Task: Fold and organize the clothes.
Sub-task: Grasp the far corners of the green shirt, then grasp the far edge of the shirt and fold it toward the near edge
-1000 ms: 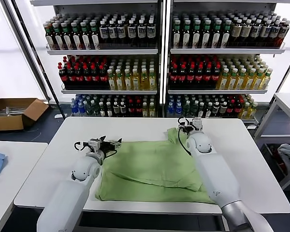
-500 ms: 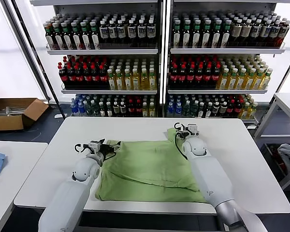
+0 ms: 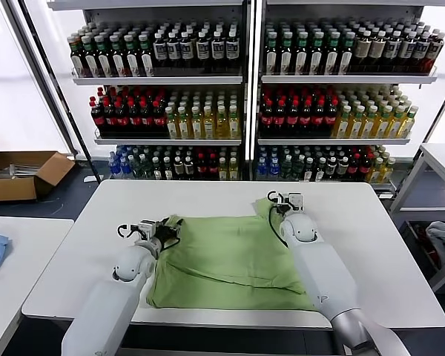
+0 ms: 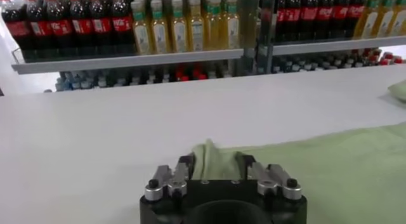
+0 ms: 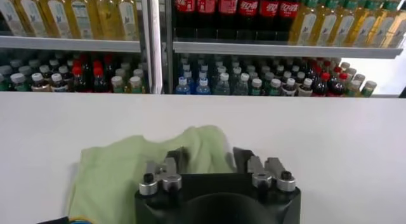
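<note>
Two smooth, glossy white rounded arms, each ending in a black gripper block with silver screw-studded knuckles and looping black cables.

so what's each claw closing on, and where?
Left claw is closing on the polo shirt at its far left corner; right claw is closing on its far right corner fabric.

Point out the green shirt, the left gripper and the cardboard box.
green shirt (image 3: 230, 259), head view, middle of the cloth.
left gripper (image 3: 168, 224), head view, between its fingertips at the shirt's corner.
cardboard box (image 3: 30, 178), head view, front wall.
</note>
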Robot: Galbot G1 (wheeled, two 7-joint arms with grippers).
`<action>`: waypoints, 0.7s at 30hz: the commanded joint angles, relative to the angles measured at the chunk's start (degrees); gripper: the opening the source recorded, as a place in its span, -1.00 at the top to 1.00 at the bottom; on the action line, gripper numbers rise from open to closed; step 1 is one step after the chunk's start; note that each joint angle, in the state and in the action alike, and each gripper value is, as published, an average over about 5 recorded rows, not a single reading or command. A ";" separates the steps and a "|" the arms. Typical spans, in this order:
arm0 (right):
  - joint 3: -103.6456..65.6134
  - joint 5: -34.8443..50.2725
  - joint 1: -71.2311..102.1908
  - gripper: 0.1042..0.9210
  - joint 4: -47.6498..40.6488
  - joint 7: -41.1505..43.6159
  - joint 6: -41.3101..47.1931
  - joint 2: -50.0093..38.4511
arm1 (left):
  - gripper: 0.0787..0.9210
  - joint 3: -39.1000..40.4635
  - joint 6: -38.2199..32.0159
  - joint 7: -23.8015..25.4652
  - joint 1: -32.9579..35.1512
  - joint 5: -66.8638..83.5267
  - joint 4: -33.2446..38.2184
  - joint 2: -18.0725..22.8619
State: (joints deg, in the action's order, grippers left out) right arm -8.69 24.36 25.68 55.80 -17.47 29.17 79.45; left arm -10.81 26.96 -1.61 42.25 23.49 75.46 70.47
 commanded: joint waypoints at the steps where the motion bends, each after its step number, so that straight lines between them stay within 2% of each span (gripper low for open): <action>1: 0.18 -0.15 1.12 0.29 1.05 0.43 0.28 -0.56 | 0.29 0.07 -0.19 0.26 0.35 -0.64 -0.03 -0.11; 10: -0.20 0.28 3.05 0.91 9.08 -0.10 -0.60 -2.38 | 0.89 -0.34 -3.33 -0.25 -0.01 -2.59 2.80 -0.32; 13: -0.63 0.19 3.66 1.00 12.29 -0.38 -1.30 -2.77 | 0.97 -0.56 -6.00 -0.39 0.16 -3.38 4.11 -0.31; 21: -2.44 0.62 5.77 1.00 20.35 -1.08 -3.32 -3.11 | 0.98 -1.38 -8.74 -0.20 1.51 -3.37 7.46 -0.46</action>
State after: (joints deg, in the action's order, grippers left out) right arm -10.11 24.78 29.87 67.43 -18.31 27.35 76.71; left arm -11.77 22.22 -1.95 42.88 20.99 79.52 70.13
